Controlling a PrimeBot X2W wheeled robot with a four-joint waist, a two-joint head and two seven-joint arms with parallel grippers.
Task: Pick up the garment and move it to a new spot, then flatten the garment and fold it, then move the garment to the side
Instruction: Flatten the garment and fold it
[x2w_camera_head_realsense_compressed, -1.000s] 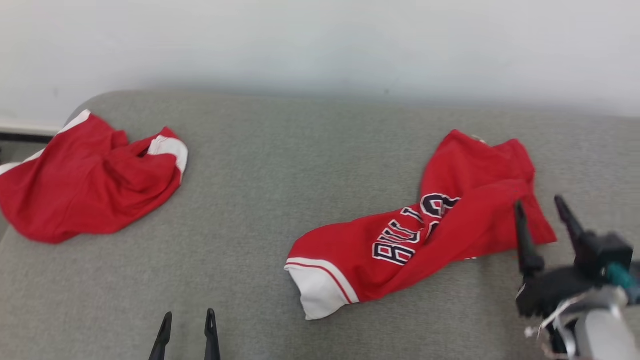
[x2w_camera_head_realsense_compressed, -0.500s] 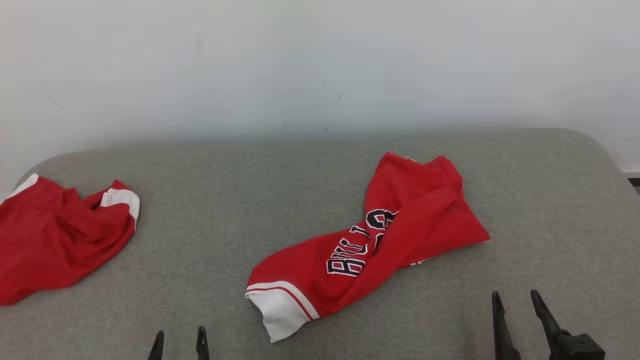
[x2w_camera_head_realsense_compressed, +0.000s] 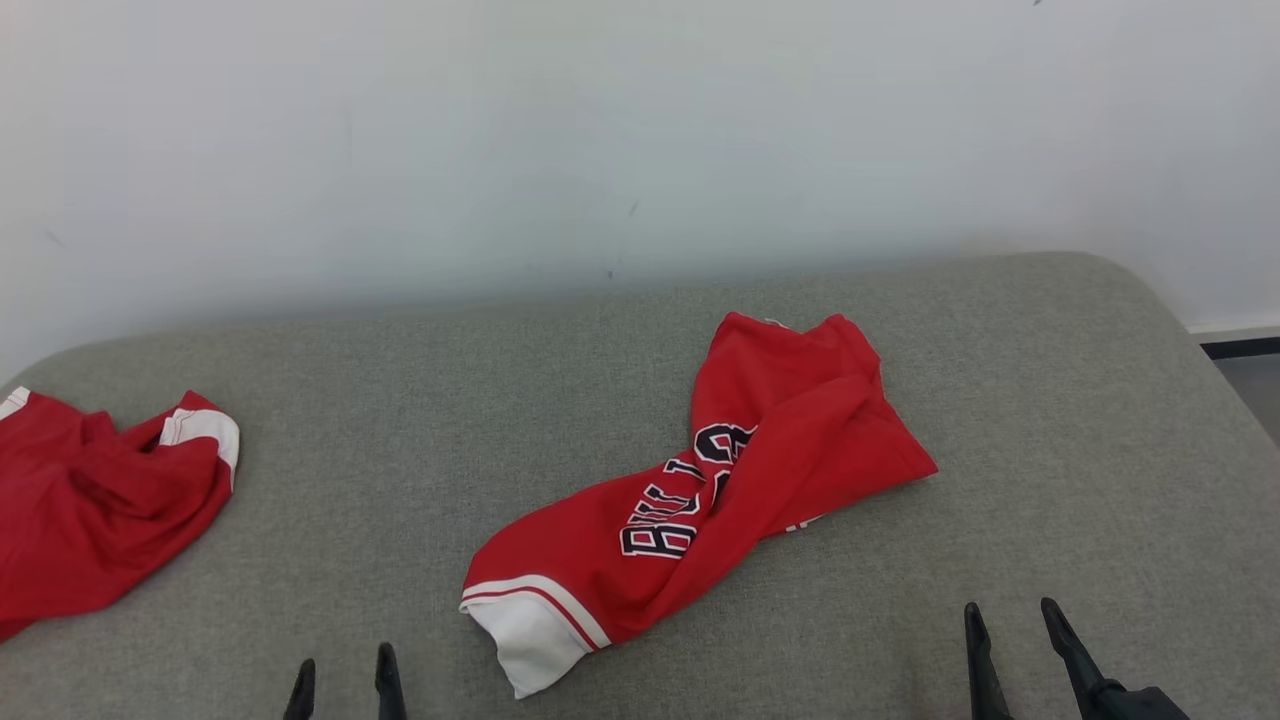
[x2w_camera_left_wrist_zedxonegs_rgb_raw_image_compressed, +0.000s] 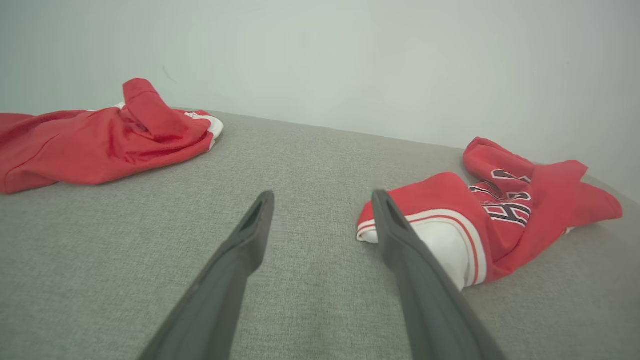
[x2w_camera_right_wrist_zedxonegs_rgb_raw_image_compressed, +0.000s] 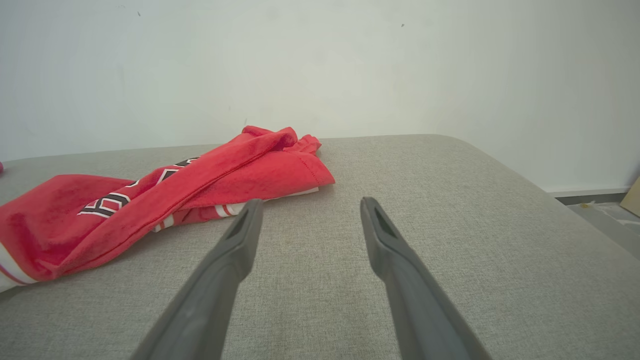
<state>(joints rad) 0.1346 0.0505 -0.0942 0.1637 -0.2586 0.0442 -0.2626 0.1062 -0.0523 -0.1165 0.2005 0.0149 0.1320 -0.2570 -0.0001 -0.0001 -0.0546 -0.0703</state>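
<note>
Near edge: left gripper (x2w_camera_head_realsense_compressed: 345, 665) and right gripper (x2w_camera_head_realsense_compressed: 1010, 610), each with fingers spread and holding nothing, point across the grey cushion (x2w_camera_head_realsense_compressed: 1050, 400). Centre: the red jersey (x2w_camera_head_realsense_compressed: 700, 500) lies crumpled in a diagonal band, its white-trimmed hem nearest the left gripper and its bunched end farther right. It is judged light, soft and limp, best pinched at the hem or a raised fold. Open cushion extends right to a rounded edge. A second red garment (x2w_camera_head_realsense_compressed: 90, 510) occupies the left. Far: white wall (x2w_camera_head_realsense_compressed: 600, 120).

Crumpled red cloth (x2w_camera_head_realsense_compressed: 90, 520) far left on grey cushion (x2w_camera_head_realsense_compressed: 400, 400); white wall (x2w_camera_head_realsense_compressed: 600, 130) behind.
</note>
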